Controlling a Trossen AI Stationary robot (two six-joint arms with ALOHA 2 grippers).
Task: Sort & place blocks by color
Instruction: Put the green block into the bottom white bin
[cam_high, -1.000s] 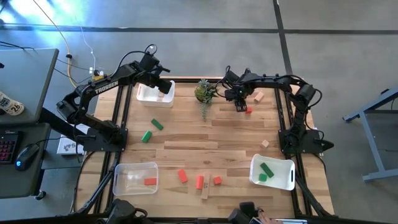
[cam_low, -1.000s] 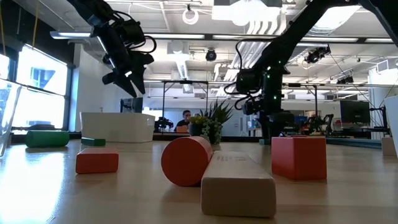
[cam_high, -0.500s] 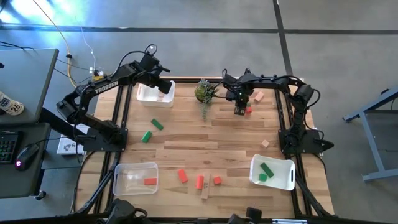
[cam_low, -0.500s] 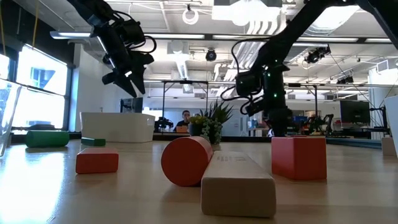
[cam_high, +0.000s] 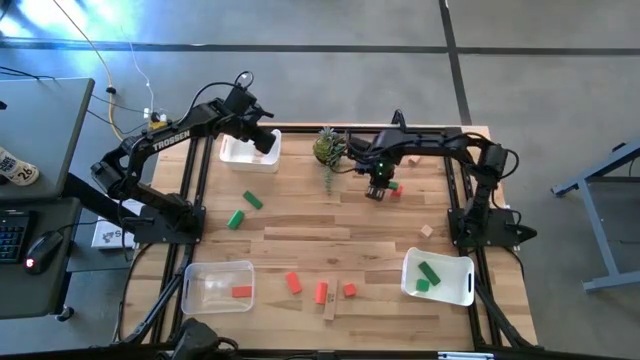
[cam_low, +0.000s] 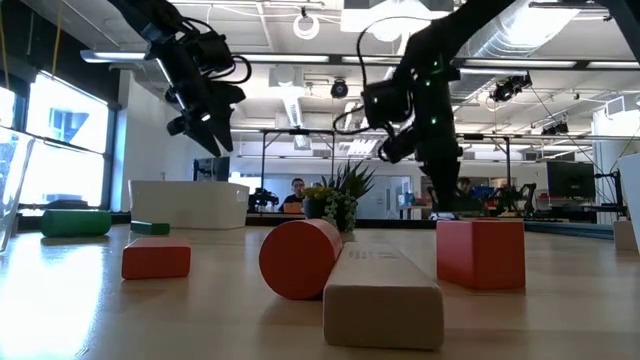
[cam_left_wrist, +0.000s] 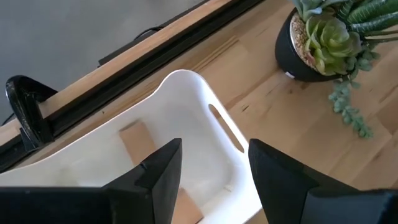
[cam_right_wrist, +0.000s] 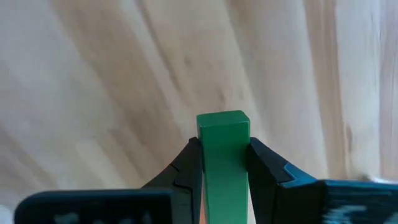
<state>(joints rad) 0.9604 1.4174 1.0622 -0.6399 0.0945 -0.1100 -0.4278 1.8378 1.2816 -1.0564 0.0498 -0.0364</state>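
Note:
My right gripper (cam_high: 376, 192) hangs over the far middle of the table, shut on a green block (cam_right_wrist: 222, 134). A red block (cam_high: 396, 190) lies right beside it and a tan one (cam_high: 412, 157) farther back. My left gripper (cam_left_wrist: 214, 149) stands open above the far-left white bin (cam_left_wrist: 186, 78), which holds tan blocks (cam_left_wrist: 140, 143). Two green blocks (cam_high: 243, 209) lie loose on the left. Red blocks (cam_high: 321, 290) and a tan bar (cam_high: 330, 306) lie near the front edge, and a small tan cube (cam_high: 426, 231) on the right. My right gripper pinches the green block's two opposite long sides (cam_right_wrist: 205, 162) between its two fingers. The fingers run along the block, whose square end (cam_right_wrist: 222, 123) sticks out past their tips. They point down at the table top, and the block is held above the wood.
A potted plant (cam_high: 328, 148) stands at the far middle, between the two arms. A clear bin (cam_high: 192, 272) at the near left holds one red block (cam_high: 241, 292). A white bin (cam_high: 462, 292) at the near right holds two green blocks (cam_high: 426, 275).
My right gripper has gone a little toward the table's near edge and left, away from the tan block. In the low view it has also risen.

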